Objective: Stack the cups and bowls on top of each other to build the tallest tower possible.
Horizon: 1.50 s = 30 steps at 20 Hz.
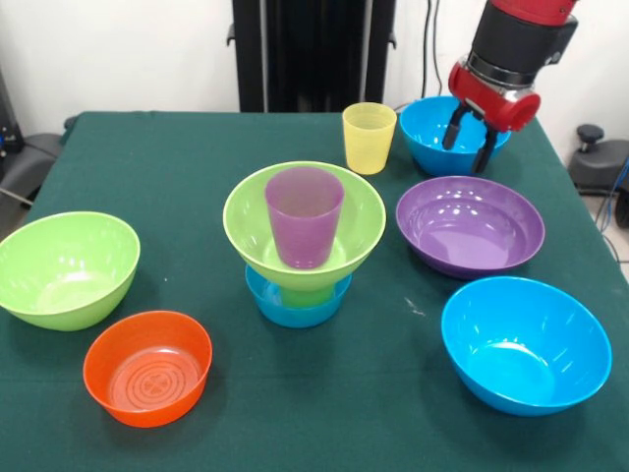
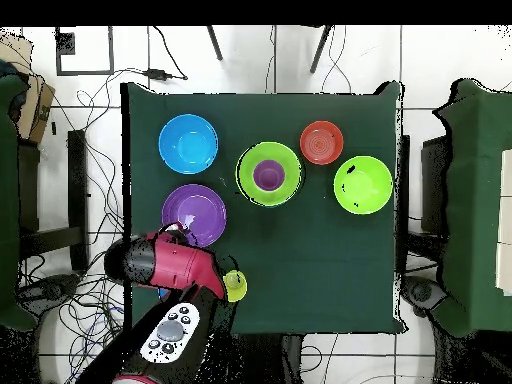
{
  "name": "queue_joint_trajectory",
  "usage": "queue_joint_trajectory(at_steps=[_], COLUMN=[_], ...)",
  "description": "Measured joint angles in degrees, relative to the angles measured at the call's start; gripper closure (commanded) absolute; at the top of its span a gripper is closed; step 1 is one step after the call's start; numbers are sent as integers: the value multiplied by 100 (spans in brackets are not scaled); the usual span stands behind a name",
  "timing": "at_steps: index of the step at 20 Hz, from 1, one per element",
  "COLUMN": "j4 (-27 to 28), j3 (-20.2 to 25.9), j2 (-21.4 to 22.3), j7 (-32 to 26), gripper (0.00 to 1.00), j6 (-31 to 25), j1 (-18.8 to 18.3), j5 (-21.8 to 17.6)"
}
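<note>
From the front, the tower (image 1: pixel 303 246) stands mid-bench on the green cloth of the bench (image 1: pixel 197 138): a small blue bowl (image 1: pixel 295 305) at the bottom, a green cup (image 1: pixel 307 294) only just showing between it and the lime green bowl (image 1: pixel 257 228) above, and the purple cup (image 1: pixel 305 216) standing upright inside that green bowl. Nothing sits on the purple cup. The yellow cup (image 1: pixel 369 138) stands alone behind the tower, upright. Beside it is a blue bowl (image 1: pixel 423 133) at the far edge, and the claw (image 1: pixel 469 138) hangs at that bowl's rim with its two dark fingers (image 1: pixel 486 149) spread apart and holding nothing; one finger shows in front of the bowl's wall, but whether it touches cannot be told. The wide purple bowl (image 1: pixel 470 224) lies just in front of that, and a larger blue bowl (image 1: pixel 526 344) nearer still. On the other side lie a second lime green bowl (image 1: pixel 67 267) and the small orange bowl (image 1: pixel 147 367), close together.

From overhead, the tower reads only as a green ring with the purple cup (image 2: pixel 268 175) inside it; the lower layers are hidden. The red arm (image 2: pixel 165 264) covers nearly all of the far blue bowl and the claw entirely, so its fingers cannot be seen here. The yellow cup (image 2: pixel 235 287) peeks out beside the arm. The purple bowl (image 2: pixel 193 213), the large blue bowl (image 2: pixel 188 143), the orange bowl (image 2: pixel 322 142) and the lone green bowl (image 2: pixel 363 185) all lie apart from one another.
</note>
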<state>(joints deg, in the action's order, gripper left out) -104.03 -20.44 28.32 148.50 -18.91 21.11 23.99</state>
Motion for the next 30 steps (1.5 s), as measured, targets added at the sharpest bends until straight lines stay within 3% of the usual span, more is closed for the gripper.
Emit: queue_joint_trajectory(at_steps=[10,15,21,30], j4=[-371,-501,-553,-556], j3=[223,258,175,-188], j2=[-307,-389,-338,147], j7=[0,0,0,0], gripper=[0,0,0,0], j6=[860,990,964,125], j1=[30,143,424,826], j5=[161,225,298,320])
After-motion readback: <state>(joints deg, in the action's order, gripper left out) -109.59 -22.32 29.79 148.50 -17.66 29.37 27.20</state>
